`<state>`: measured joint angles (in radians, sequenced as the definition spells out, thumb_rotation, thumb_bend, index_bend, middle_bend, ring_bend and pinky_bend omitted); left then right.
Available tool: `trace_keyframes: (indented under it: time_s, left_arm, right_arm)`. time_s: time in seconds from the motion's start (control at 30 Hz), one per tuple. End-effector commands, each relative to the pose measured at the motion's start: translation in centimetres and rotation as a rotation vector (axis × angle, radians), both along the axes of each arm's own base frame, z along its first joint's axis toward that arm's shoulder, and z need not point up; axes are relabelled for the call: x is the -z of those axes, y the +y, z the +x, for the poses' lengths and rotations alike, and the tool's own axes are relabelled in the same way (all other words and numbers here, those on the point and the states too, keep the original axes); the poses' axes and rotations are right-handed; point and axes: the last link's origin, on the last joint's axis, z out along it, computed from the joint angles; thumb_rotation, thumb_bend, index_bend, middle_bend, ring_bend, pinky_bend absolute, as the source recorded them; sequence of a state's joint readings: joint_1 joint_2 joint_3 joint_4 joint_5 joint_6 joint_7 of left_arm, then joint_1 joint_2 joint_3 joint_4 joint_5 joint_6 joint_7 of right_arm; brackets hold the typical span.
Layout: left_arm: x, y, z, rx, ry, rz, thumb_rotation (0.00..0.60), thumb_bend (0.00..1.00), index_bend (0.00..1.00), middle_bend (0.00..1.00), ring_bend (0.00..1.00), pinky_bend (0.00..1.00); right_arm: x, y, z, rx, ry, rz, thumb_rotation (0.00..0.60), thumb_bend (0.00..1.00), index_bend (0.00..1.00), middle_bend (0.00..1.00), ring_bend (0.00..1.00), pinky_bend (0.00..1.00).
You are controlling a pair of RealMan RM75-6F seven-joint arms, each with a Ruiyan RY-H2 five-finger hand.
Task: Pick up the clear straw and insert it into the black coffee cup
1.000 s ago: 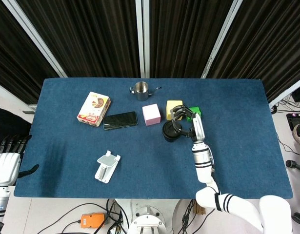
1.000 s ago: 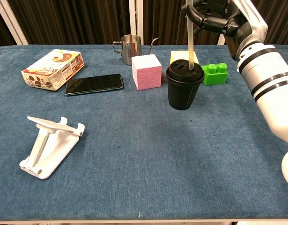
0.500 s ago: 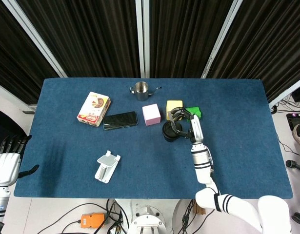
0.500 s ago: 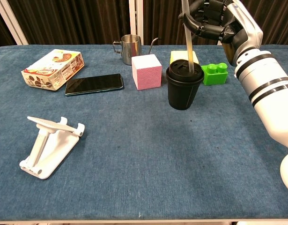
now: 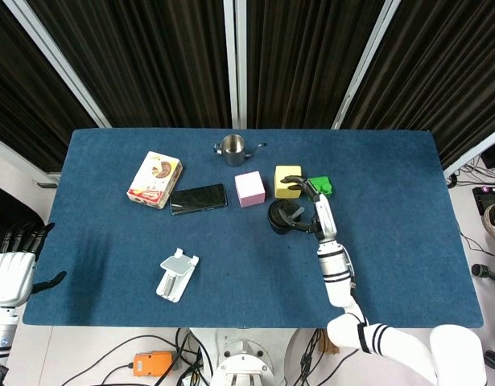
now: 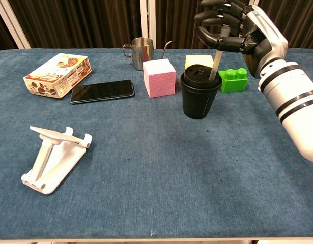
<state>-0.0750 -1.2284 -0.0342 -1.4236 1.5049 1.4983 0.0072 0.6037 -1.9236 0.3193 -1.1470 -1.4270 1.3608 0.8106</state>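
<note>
The black coffee cup (image 6: 200, 95) stands upright on the blue table, a black lid closing its top, just in front of the yellow block and between the pink cube and the green brick. The clear straw (image 6: 216, 57) rises from the lid, its lower end in the cup, tilted slightly toward the right at its top.

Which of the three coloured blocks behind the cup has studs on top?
The green block, right of the black coffee cup. It has raised studs like a toy brick; the pink block and yellow block are plain cubes.
</note>
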Motion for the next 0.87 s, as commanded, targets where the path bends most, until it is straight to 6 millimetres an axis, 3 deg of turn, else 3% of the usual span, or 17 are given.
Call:
trace_keyframes:
  time_s: [0.03, 0.2, 0.3, 0.37, 0.5, 0.67, 0.87]
  left_arm:
    - [0.0, 0.0, 0.0, 0.001, 0.002, -0.003, 0.600, 0.08, 0.12, 0.17, 0.07, 0.00]
    - [-0.3, 0.1, 0.0, -0.007, 0.004, -0.005, 0.600, 0.08, 0.12, 0.17, 0.07, 0.00]
    - [-0.3, 0.0, 0.0, -0.010, 0.002, -0.005, 0.600, 0.08, 0.12, 0.17, 0.07, 0.00]
    - [-0.3, 0.0, 0.1, -0.009, 0.001, -0.002, 0.600, 0.08, 0.12, 0.17, 0.07, 0.00]
    - [-0.3, -0.3, 0.2, -0.006, -0.004, 0.004, 0.600, 0.08, 0.12, 0.17, 0.07, 0.00]
    - [-0.3, -0.7, 0.6, 0.002, -0.013, 0.007, 0.600, 0.08, 0.12, 0.17, 0.07, 0.00]
    - [-0.3, -1.2, 0.5, -0.004, -0.023, 0.019, 0.600, 0.08, 0.12, 0.17, 0.07, 0.00]
  right_arm:
    - [-1.1, 0.2, -0.7, -0.010, 0.027, -0.030, 0.600, 0.41, 0.31, 0.34, 0.22, 0.30]
    - [-5.4, 0.8, -4.5, 0.012, 0.345, -0.136, 0.600, 0.40, 0.32, 0.34, 0.21, 0.28]
    - [-8.9, 2.1, -7.4, 0.043, 0.611, -0.140, 0.600, 0.41, 0.15, 0.29, 0.11, 0.17]
    - [-11.1, 3.2, -9.0, 0.079, 0.759, -0.142, 0.600, 0.40, 0.02, 0.20, 0.02, 0.07]
    - [-15.5, 6.6, -12.1, 0.188, 0.983, -0.140, 0.600, 0.40, 0.00, 0.08, 0.00, 0.00]
    - [-18.4, 10.8, -14.8, 0.286, 1.051, -0.074, 0.600, 0.40, 0.00, 0.03, 0.00, 0.00]
    - [-19.3, 13.6, -16.2, 0.320, 1.036, -0.063, 0.600, 0.40, 0.00, 0.01, 0.00, 0.00]
